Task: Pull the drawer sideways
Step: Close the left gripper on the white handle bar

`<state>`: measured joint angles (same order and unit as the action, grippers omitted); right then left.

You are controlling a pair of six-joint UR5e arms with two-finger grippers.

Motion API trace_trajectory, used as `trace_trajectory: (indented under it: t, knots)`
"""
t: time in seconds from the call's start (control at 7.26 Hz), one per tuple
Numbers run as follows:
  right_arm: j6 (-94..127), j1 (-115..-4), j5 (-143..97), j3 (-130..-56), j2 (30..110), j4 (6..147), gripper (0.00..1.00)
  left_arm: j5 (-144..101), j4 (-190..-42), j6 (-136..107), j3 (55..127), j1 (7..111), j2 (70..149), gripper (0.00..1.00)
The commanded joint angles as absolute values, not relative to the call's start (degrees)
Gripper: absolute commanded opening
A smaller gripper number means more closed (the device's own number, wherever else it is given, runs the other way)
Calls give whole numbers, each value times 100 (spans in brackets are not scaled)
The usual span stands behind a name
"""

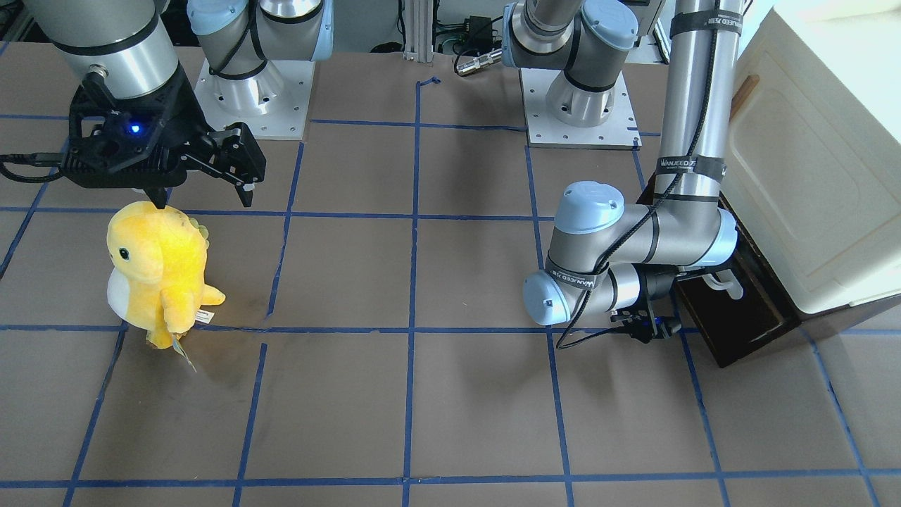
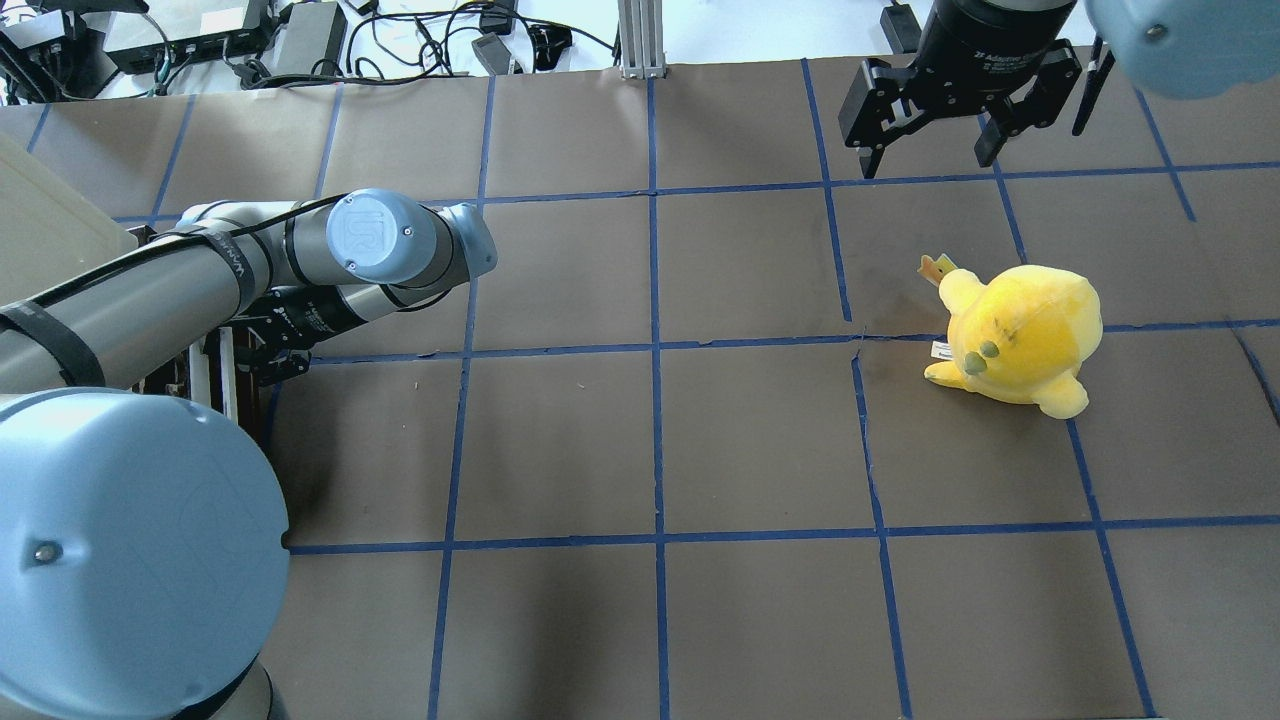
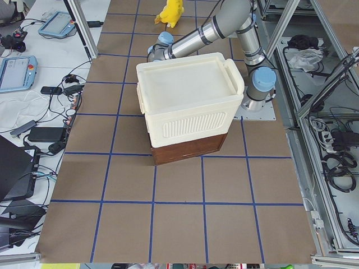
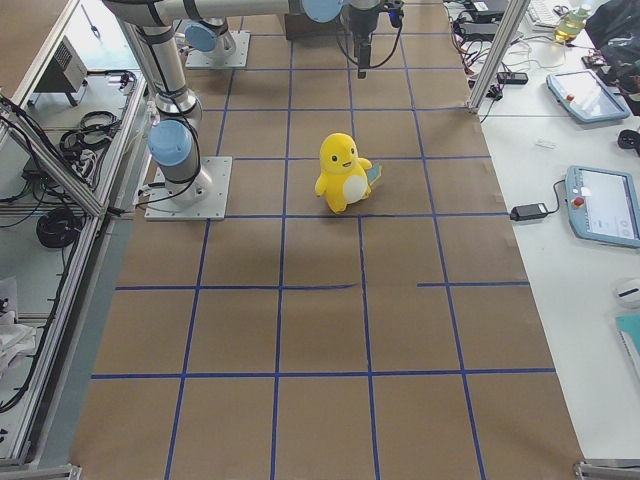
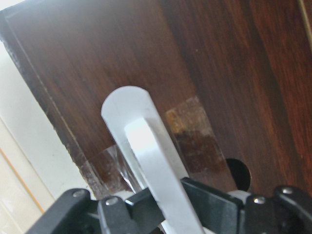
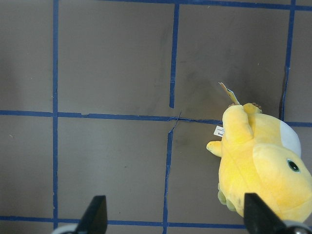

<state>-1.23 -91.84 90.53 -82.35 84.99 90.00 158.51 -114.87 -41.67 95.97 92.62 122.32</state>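
The dark brown drawer (image 1: 747, 325) sits at the bottom of the cream-white cabinet (image 1: 809, 176) and sticks out a little toward the table's middle. Its white loop handle (image 1: 725, 285) fills the left wrist view (image 5: 146, 146), against the brown drawer front (image 5: 219, 73). My left gripper (image 5: 161, 204) is shut on this handle, with a black finger on each side; it also shows in the overhead view (image 2: 265, 355). My right gripper (image 2: 930, 150) is open and empty, hovering above the table beyond a yellow plush toy (image 2: 1015, 335).
The yellow plush (image 1: 158, 271) stands on the brown table, off to the side of my right gripper (image 1: 204, 197). The cabinet door carries a small brown wooden handle (image 1: 745, 88). Both arm bases (image 1: 253, 91) stand at the table's robot side.
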Motion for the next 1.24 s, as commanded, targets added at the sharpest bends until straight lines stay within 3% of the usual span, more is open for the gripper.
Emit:
trace_trajectory:
  t: [0.0, 1.1]
  knots:
    - [-123, -9185, 9053, -8235, 8499, 9000, 100, 15698, -11487, -4079, 9458, 9343, 12243, 0]
    - [-123, -9185, 9053, -8235, 8499, 9000, 100, 15417, -11399, -3990, 9211, 9597, 12401, 0]
